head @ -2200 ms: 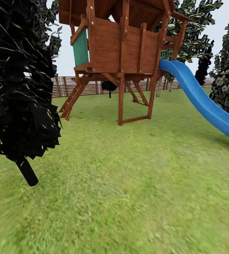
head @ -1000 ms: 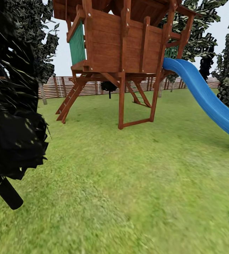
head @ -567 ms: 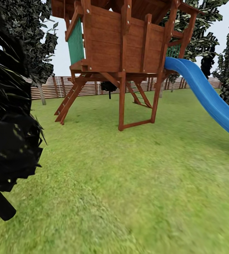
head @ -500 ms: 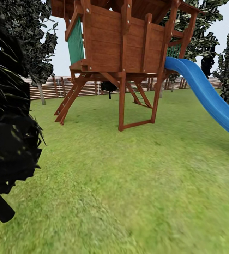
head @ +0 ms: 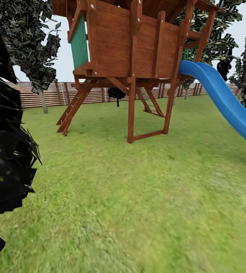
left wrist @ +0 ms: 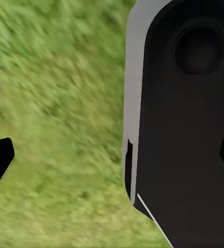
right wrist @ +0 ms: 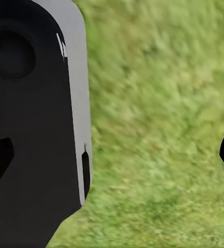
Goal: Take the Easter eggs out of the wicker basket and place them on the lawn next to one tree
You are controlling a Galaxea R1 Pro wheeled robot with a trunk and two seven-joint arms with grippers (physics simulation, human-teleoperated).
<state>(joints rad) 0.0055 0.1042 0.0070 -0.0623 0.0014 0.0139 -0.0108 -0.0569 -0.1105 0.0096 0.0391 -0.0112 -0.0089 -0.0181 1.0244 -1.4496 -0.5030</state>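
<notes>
Head view gives us the lawn (head: pixel 145 197) running to a wooden play tower (head: pixel 134 49) with a blue slide (head: pixel 229 106), a black tree (head: pixel 5 159) close at our left; basket and eggs are nowhere among these. Each wrist view shows grass between two dark, widely separated fingertips, so both jaws look spread and empty. We should turn slowly, scanning for wicker before rolling on.

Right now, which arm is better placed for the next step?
Neither, as far as I can judge. The left tool and right tool both hang open over the lawn, alike. The head view faces the play tower and slide, so driving likely comes first; choose then.
</notes>
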